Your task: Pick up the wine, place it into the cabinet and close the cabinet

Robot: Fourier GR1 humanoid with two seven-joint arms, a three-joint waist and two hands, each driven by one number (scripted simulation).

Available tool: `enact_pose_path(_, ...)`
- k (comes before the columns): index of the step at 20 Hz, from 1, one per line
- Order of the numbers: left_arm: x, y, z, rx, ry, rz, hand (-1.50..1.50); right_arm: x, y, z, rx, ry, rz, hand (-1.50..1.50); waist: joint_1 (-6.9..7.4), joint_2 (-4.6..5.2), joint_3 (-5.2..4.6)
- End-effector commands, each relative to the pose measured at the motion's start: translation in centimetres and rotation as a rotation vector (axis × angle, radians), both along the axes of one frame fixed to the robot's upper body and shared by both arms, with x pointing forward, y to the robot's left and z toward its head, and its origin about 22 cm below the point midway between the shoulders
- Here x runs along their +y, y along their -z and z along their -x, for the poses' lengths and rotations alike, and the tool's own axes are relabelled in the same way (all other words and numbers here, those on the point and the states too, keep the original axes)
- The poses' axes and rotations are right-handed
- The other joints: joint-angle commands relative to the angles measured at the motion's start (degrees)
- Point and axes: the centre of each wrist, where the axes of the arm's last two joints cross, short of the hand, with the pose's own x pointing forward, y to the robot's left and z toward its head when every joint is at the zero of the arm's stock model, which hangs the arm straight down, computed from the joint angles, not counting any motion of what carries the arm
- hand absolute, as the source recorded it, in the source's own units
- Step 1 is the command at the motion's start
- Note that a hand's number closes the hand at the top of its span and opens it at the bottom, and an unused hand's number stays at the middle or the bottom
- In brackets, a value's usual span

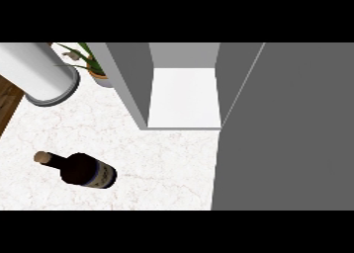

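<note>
One broad grey cabinet door (289,128) fills the right side of the head view, swung open and running from the top edge down to the bottom of the scene. Next in size comes the white marble counter top (158,163) with faint pinkish veins, which spreads across the lower left and middle. Behind it stands the open grey cabinet (129,84), its grey side wall on the left and its white inner shelf (184,96) bare and bright between the walls. At the upper left a large white cylinder with a grey ring at its base (37,71) stands on the counter, beside a strip of dark brown wooden floor (1,104) along the left edge. Just right of the cylinder, a small green plant in an orange pot (92,62) sits against the cabinet's wall. The dark glass wine bottle with a cork stopper (83,169) stands on the counter at the lower left, well apart from the cabinet. Neither hand shows, so the state of the fingers cannot be told.
</note>
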Motion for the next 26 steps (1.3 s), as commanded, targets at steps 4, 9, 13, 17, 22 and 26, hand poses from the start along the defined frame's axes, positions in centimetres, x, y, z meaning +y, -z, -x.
enact_pose_path(4,-1.3,-3.5,3.6,-0.133,0.026,0.000,-1.50,0.0,-4.7,3.8,-0.067,-0.011,-0.030,-1.50,0.15,-0.15,-0.07)
enact_pose_path(9,-1.0,-3.9,3.9,-0.131,-0.001,0.007,-1.50,0.6,-4.6,3.9,-0.055,-0.009,-0.039,-1.50,0.16,-0.14,-0.08)
enact_pose_path(13,-0.5,-5.1,4.0,-0.153,-0.038,-0.018,-1.50,0.8,-5.0,3.7,-0.076,-0.003,-0.034,-1.50,0.61,-0.20,-0.04)
enact_pose_path(17,-0.6,-4.6,3.8,-0.125,-0.061,-0.028,-1.50,0.5,-5.1,5.0,-0.066,-0.006,-0.025,-1.50,-0.53,-0.18,0.02)
enact_pose_path(22,0.2,-3.5,4.8,-0.068,-0.127,-0.030,-1.50,0.3,-5.0,4.5,-0.056,0.036,-0.040,-1.50,0.27,0.05,-0.05)
enact_pose_path(26,1.4,-1.5,2.9,-0.019,-0.134,-0.042,-1.50,0.2,-5.5,4.6,-0.064,0.001,-0.041,-1.50,-0.03,0.25,-0.11)
